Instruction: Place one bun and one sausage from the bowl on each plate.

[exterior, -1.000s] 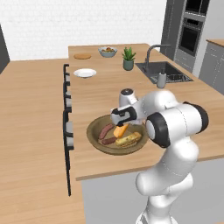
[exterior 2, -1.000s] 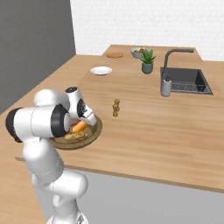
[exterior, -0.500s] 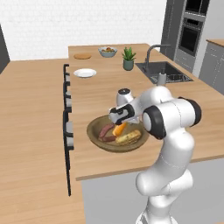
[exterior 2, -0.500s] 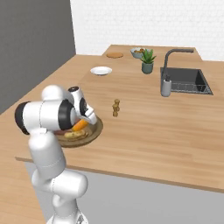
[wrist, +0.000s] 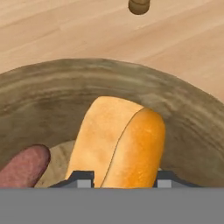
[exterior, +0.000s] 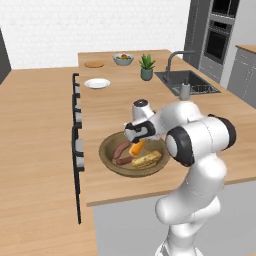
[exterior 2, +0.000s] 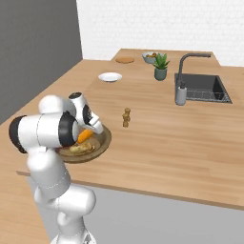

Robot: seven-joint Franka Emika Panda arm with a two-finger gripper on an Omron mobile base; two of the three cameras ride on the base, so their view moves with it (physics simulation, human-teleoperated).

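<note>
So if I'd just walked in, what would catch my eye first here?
Probably the big white arm bent low over the wooden bowl at the counter's near edge, its tool closed on the yellow-orange bun, which sticks up at a tilt. Beside it in the bowl lie two reddish sausages and a toasted bun. Farther back sit a white plate and a potted plant.

A potted plant (exterior: 146,67) is seen beside the sink (exterior: 188,82) with its faucet (exterior 2: 189,62). A fruit bowl (exterior: 123,59) sits behind it. A small wooden shaker (exterior 2: 126,117) stands on the tabletop (exterior 2: 157,124).
</note>
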